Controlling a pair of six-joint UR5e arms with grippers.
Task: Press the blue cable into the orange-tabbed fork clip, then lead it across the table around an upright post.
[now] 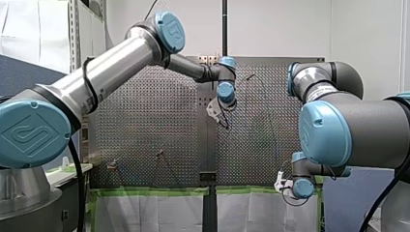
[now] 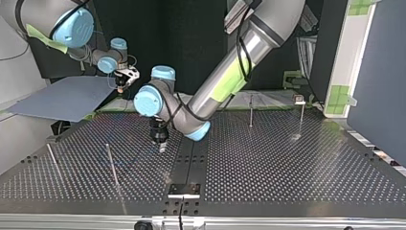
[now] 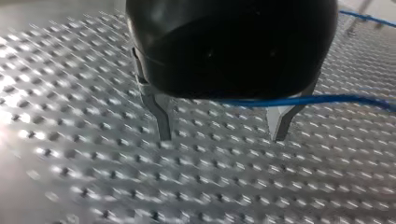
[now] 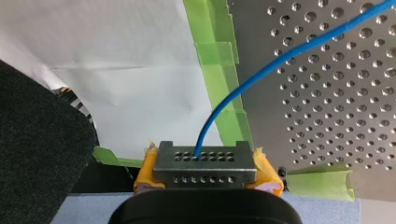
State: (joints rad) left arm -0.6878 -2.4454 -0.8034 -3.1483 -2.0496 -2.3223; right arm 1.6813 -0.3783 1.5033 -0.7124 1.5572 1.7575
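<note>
Two metal fingers of my left gripper stand wide apart, their tips close above the perforated table; I cannot tell whether they touch it. The blue cable runs crosswise between them, high up near the gripper's black body. As far as the left wrist view shows, neither finger clamps it.

My right gripper has its yellow pads closed on a grey metal block with rows of holes, from which the same cable comes out. From there the cable rises and curves out over the table, past the green tape on the table's edge.

In the top view the left gripper points down left of the frame's centre. The right gripper sits in the upper left, beyond the table's far edge. Thin posts stand in the right half of that frame, well apart from both grippers. I cannot make out the orange-tabbed clip with any certainty.

As I judge it, the step in hand is taking the cable mid-span with the left gripper while the right one anchors it, so clipping and routing are not yet done. The next move calls for seating the cable lower between the fingers and closing them gently. The right gripper should hold the line taut enough that it does not slip out sideways.
</note>
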